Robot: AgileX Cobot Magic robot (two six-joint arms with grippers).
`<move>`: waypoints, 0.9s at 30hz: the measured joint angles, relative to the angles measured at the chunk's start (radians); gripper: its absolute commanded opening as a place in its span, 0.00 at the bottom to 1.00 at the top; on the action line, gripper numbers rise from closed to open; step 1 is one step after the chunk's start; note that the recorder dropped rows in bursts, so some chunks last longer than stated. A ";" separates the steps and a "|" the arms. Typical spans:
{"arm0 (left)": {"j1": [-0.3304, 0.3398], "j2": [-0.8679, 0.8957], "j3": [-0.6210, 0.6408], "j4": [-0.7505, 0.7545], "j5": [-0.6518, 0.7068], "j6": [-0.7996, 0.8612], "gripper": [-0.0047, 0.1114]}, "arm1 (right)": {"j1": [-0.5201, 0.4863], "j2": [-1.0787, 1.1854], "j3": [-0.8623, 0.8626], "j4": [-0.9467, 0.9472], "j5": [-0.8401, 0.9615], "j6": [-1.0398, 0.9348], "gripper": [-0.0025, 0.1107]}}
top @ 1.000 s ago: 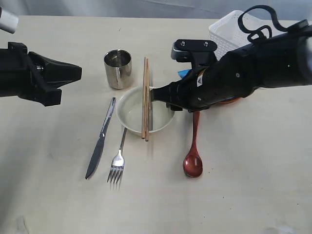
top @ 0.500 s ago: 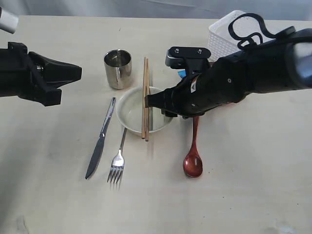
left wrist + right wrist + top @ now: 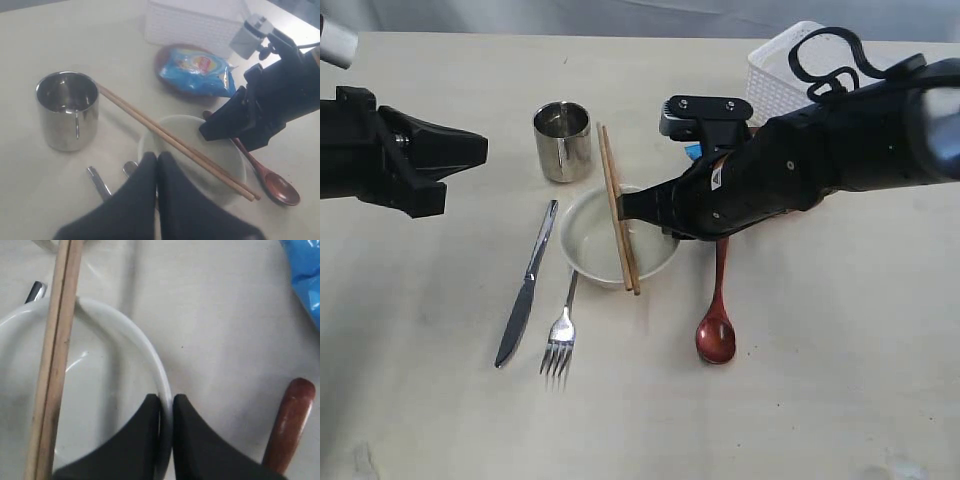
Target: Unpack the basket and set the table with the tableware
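The cream bowl sits mid-table with the chopstick pair lying slanted across its rim. My right gripper is shut on the bowl's rim, one finger inside and one outside. The steel cup stands behind the bowl. Left of the bowl lie the knife and fork, and the reddish spoon lies to its right. The white basket is at the back right. My left gripper hovers shut and empty at the left, clear of everything.
A blue snack bag rests on the brown plate between the bowl and the basket. My right arm stretches across the plate area and hides most of it in the exterior view.
My right gripper has closed on the bowl's rim. The chopsticks have swung on the bowl from straight to slanted, far ends shifting left. The left arm has not moved.
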 measured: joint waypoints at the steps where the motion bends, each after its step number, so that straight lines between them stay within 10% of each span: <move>1: 0.000 0.000 0.000 0.000 0.000 0.000 0.04 | 0.000 0.000 0.000 0.000 0.000 0.000 0.10; 27: 0.000 0.000 0.000 0.000 0.000 0.000 0.04 | 0.000 0.000 0.000 0.000 0.018 0.071 0.10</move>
